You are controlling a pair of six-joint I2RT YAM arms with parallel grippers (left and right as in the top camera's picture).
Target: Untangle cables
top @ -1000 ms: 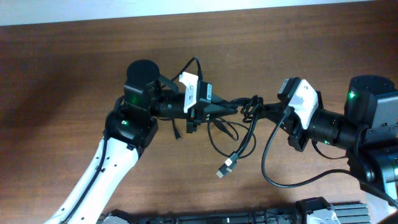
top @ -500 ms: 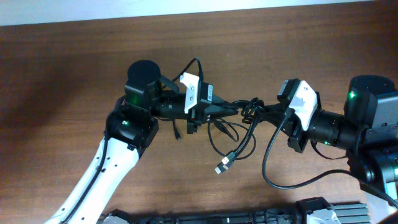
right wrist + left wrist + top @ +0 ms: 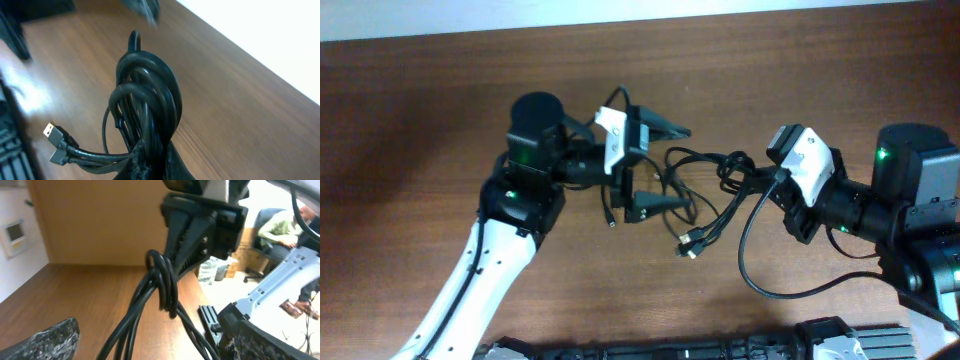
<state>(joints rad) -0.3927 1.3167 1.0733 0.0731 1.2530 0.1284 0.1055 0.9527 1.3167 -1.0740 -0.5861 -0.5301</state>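
Note:
The cables (image 3: 705, 170) are a knotted bunch of thin black cords strung between my two grippers, with silvery-tipped plugs (image 3: 690, 245) hanging towards the near side. My left gripper (image 3: 682, 166) is open wide. The cords pass between its fingers without being pinched. In the left wrist view the cables (image 3: 162, 282) run up from my left gripper (image 3: 150, 347) to the knot held by the right gripper (image 3: 200, 235). My right gripper (image 3: 740, 180) is shut on the knot's right end. The right wrist view shows the cables (image 3: 147, 85) rising from my right gripper (image 3: 160, 167), and the plugs (image 3: 55, 137) at the left.
The brown wooden table (image 3: 420, 120) ends at a pale wall along the top. A black rail (image 3: 670, 350) lies along the near edge. The right arm's own black wire (image 3: 750, 275) loops over the table below that arm.
My left gripper has opened, let go of the cables and pulled back a little to the left. The freed cords have slackened and spread. The right gripper still holds the knot.

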